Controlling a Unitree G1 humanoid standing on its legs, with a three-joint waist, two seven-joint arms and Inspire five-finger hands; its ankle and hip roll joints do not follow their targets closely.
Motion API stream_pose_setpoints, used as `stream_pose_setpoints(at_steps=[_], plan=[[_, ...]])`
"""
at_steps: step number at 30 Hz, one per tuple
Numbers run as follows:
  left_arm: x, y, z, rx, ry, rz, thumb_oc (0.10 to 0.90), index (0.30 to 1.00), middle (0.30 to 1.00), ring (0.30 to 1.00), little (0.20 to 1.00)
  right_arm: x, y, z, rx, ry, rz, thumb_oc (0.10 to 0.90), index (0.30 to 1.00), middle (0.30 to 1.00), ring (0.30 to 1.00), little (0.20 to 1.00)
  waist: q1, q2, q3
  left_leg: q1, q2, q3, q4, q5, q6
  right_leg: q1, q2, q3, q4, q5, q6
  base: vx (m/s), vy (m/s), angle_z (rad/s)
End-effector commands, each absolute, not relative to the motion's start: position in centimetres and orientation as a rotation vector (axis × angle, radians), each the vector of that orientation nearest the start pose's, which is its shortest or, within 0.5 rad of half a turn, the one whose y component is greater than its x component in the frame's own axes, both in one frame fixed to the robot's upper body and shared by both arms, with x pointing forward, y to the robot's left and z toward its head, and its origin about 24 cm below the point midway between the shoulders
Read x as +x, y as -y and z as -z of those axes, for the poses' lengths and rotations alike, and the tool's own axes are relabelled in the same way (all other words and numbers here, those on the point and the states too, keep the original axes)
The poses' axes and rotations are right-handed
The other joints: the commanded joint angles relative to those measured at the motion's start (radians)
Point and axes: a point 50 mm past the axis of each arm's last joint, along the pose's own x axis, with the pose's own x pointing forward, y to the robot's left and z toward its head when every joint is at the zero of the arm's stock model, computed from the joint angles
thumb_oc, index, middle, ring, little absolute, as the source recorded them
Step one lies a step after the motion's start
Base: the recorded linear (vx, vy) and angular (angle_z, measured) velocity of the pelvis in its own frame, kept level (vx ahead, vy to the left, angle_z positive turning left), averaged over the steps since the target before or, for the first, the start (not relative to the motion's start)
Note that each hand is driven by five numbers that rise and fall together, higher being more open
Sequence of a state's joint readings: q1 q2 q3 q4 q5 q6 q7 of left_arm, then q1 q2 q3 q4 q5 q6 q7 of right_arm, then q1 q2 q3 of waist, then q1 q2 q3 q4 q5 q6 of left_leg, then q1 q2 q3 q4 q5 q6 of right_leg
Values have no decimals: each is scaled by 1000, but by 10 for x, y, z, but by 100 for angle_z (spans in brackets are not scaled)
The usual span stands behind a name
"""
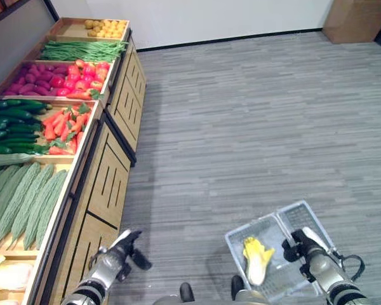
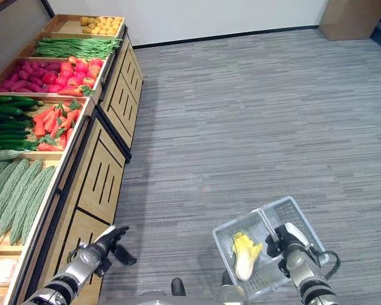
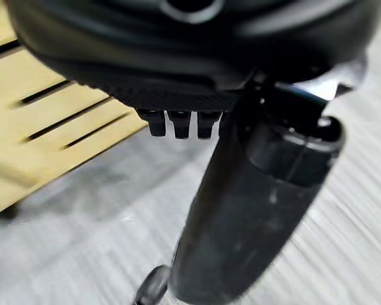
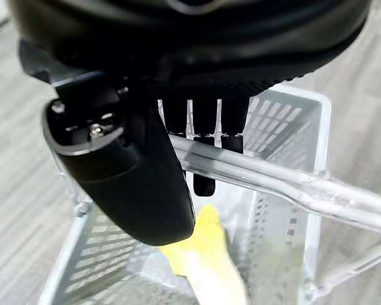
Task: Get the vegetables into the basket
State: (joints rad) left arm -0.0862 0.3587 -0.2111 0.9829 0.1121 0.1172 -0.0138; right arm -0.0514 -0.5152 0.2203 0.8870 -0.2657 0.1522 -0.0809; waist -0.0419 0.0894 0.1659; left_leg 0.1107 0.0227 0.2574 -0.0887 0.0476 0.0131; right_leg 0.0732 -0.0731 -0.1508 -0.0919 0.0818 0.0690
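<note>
Looking down from the head, we see our right hand [image 1: 303, 244] hooked round the clear handle [image 4: 286, 181] of the grey plastic basket [image 1: 241, 241], which hangs low over the grey floor [image 1: 254, 127]; in the right wrist view the fingers [image 4: 204, 152] curl over the bar with the thumb [image 4: 130, 178] closed in front of it. Inside the basket lies one vegetable, a yellow-and-white leafy cabbage [image 1: 256, 257], stretched along the basket's floor. Our left hand [image 1: 124, 251] hangs free by the front of the wooden counter [image 1: 108, 184], holding nothing; in the left wrist view its fingers [image 3: 178, 122] are spread open, only their tips showing past the palm, with the thumb [image 3: 254, 210] standing out over the floor. Along the counter top, open bins hold the rest of the produce: bumpy pale green gourds [image 1: 22, 203] at the near end, then dark cucumbers [image 1: 9, 124] beside orange carrots [image 1: 63, 127], purple sweet potatoes [image 1: 32, 79] beside red peppers [image 1: 82, 76], a bin of green beans [image 1: 82, 49], and yellow potatoes [image 1: 105, 27] at the far end by the wall.
</note>
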Motion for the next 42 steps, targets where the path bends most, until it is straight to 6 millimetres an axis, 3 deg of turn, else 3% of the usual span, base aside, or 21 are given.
stream_pose_setpoints(at_steps=[1,6,8,14,22,33,39,42], plan=[[195,-270,107,514,-924,-134,900,1000,1000,1000,1000,189,311,83,-883,-874,112,400,300,300,300,300,14,-65,-32,39,-20,-21,14,-119,0,0,-32,-38,40,-90,41,0,0,0],[152,-269,132,334,-1075,-315,900,1000,1000,1000,1000,164,305,104,-789,-962,150,400,300,300,300,300,18,-78,-19,39,-17,-19,16,-118,-3,1,-28,-36,36,-93,36,0,0,0],[135,-268,140,345,-1137,-340,900,1000,1000,1000,1000,154,300,111,-725,-981,171,400,300,300,300,300,19,-82,-13,39,-17,-17,15,-116,-4,2,-27,-34,33,-93,35,4,-3,-4],[109,-268,148,390,-1242,-326,900,1000,1000,1000,1000,123,302,126,-650,-1107,220,400,300,300,300,300,20,-79,-19,43,-18,-19,1,-111,-6,6,-27,-39,27,-91,37,2,0,-1],[110,-263,150,382,-1230,-308,900,1000,1000,1000,1000,98,289,142,-560,-1217,216,400,300,300,300,300,23,-82,-22,36,-23,-28,1,-111,-3,6,-31,-50,28,-89,41,0,13,1],[115,-267,146,410,-1204,-321,900,1000,1000,1000,1000,97,265,151,-446,-1215,216,400,300,300,300,300,21,-86,-3,12,-45,-27,26,-137,27,-40,-55,-26,86,-88,57,8,108,0],[118,-264,146,389,-1173,-358,900,1000,1000,1000,1000,98,262,151,-375,-1201,282,400,300,300,300,300,22,-96,44,-17,-59,-22,110,-194,62,-114,-76,8,252,-129,72,22,168,-6],[121,-261,145,384,-1160,-364,900,1000,1000,1000,1000,104,262,150,-344,-1177,309,400,300,300,300,300,26,-101,87,-25,-68,-4,142,-216,86,-211,-95,29,431,-93,95,-4,166,-33]])
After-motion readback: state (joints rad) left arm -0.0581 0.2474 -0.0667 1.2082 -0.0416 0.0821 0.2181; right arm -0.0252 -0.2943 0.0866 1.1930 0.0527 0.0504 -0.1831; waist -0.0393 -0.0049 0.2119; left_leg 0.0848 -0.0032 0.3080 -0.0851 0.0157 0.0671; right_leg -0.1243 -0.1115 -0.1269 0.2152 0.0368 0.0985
